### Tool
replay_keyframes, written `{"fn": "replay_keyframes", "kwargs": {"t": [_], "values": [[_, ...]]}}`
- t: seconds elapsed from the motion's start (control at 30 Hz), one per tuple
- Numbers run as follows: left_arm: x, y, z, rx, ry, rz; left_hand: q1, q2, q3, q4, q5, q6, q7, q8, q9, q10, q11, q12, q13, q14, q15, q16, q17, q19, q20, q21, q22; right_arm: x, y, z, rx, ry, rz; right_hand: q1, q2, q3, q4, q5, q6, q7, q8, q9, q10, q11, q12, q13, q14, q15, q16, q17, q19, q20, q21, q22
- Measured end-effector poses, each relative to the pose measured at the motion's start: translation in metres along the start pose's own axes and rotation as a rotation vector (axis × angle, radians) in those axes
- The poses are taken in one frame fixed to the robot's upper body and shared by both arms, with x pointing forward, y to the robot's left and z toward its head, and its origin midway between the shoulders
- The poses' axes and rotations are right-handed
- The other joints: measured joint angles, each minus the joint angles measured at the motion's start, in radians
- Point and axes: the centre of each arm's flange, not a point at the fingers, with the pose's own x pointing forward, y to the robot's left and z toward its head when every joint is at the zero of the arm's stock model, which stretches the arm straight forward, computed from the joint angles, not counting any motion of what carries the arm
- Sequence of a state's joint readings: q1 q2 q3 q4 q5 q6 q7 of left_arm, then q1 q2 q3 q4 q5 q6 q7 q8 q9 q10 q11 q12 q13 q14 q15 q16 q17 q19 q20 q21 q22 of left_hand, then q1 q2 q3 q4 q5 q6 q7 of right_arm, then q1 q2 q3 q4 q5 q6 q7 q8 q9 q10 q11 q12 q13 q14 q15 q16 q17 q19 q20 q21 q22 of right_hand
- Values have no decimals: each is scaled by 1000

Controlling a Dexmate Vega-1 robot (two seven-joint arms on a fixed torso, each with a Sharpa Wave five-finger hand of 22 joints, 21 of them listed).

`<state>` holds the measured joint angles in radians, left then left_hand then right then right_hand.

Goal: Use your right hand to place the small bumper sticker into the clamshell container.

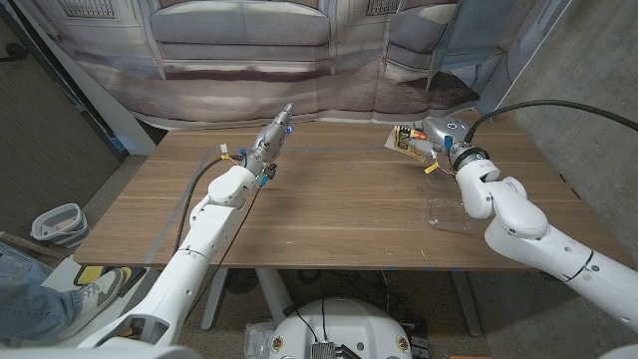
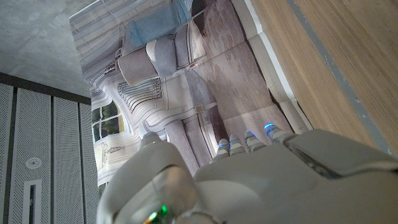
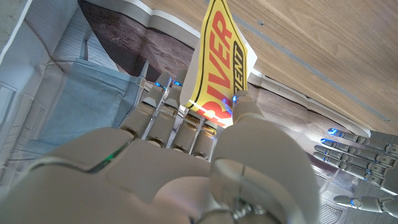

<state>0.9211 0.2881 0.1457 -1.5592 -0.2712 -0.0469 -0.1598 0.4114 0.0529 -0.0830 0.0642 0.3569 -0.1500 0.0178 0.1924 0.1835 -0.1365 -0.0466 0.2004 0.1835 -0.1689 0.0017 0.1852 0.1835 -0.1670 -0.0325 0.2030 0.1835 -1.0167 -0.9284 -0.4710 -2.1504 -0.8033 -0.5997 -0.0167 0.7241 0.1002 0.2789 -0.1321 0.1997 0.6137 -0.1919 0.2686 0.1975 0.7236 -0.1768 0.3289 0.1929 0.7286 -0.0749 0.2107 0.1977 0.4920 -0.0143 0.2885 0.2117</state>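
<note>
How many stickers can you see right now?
1: a yellow bumper sticker with red lettering, pinched by the right robot hand above the far right of the wooden table. Others may be hidden behind that hand.

The table (image 1: 329, 189) is matt brown wood with fine grain. The sticker (image 3: 217, 59) looks like glossy yellow printed paper with a white back. The container (image 1: 449, 214) is clear, shiny plastic. Both hands, left (image 1: 271, 140) and right (image 1: 439, 133), have smooth pale grey plastic shells. A printed cloth backdrop (image 1: 299, 60) hangs behind.
</note>
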Motion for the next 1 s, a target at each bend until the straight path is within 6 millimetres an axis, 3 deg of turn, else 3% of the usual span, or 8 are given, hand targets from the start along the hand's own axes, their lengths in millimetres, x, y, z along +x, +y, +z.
{"fn": "replay_keyframes", "kwargs": {"t": [1.0], "values": [[-5,6,-2,-11,-8,6,4,4,-5,3,0,0,0,0,0,0,0,0,0,0,0,0,0,0,0,0,0,-5,-3,-21,14,89,4,0,0,0,0,0,5,-5,-6,5,0,0,-8,0,0,0,0,0,0,0,0,0]]}}
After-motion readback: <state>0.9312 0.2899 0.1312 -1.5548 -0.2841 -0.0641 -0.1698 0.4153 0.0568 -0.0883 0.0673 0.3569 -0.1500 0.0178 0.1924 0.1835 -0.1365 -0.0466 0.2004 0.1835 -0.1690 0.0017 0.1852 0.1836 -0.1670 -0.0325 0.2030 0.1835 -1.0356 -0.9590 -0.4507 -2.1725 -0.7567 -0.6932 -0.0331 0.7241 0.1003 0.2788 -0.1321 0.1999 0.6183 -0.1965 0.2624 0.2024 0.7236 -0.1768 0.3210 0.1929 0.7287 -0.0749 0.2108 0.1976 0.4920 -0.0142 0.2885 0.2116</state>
